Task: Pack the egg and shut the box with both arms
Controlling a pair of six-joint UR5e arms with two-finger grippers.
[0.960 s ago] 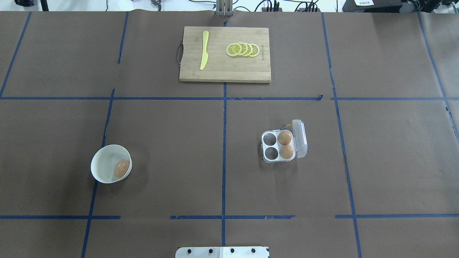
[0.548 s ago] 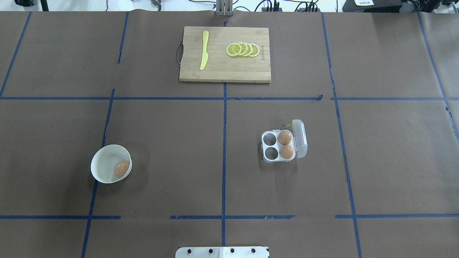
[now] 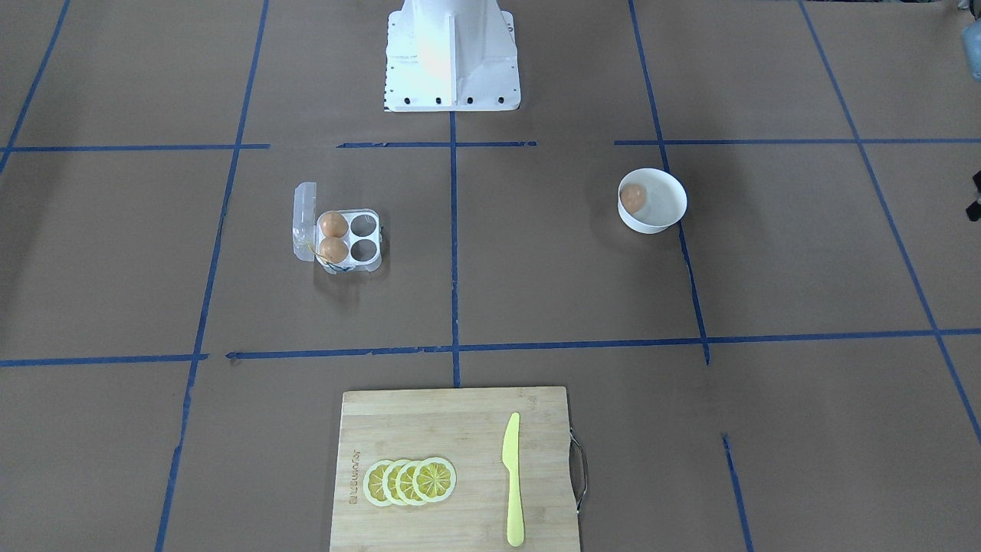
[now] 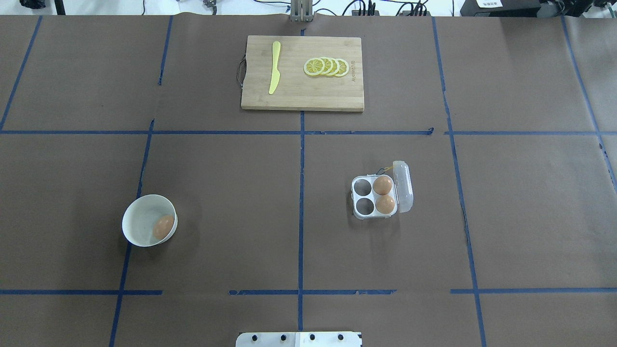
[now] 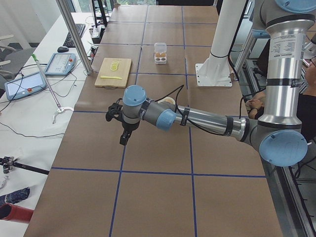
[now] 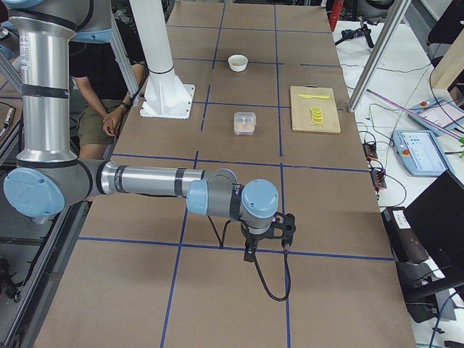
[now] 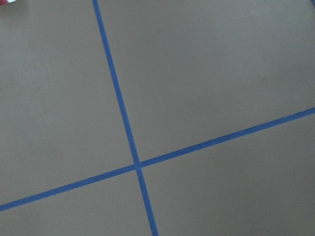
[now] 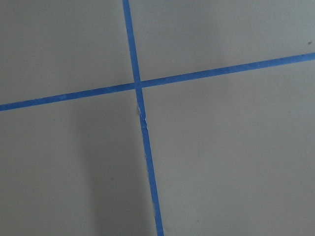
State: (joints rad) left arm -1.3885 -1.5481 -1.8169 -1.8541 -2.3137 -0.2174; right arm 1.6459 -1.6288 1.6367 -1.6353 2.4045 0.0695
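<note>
On the tabletop [image 4: 241, 202], left side, egg [image 4: 164, 226] sits in white bowl [image 4: 141, 220], well apart from open egg carton [image 4: 374, 196]. We'd drop left end effector [image 5: 123, 136] straight in, pinch lightly. Its clench, and that of right end effector [image 6: 267, 243]: we cannot tell.

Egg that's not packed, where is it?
In the overhead view the egg lies inside the white bowl, on the robot's left, far from the box.

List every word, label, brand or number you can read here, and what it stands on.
No text reads clearly.
Brand mark on the cutting board, beside the lemon slices: too small to read.
White label at the overhead view's top right: blurred.
Teach pendant screen: blurred.
</note>
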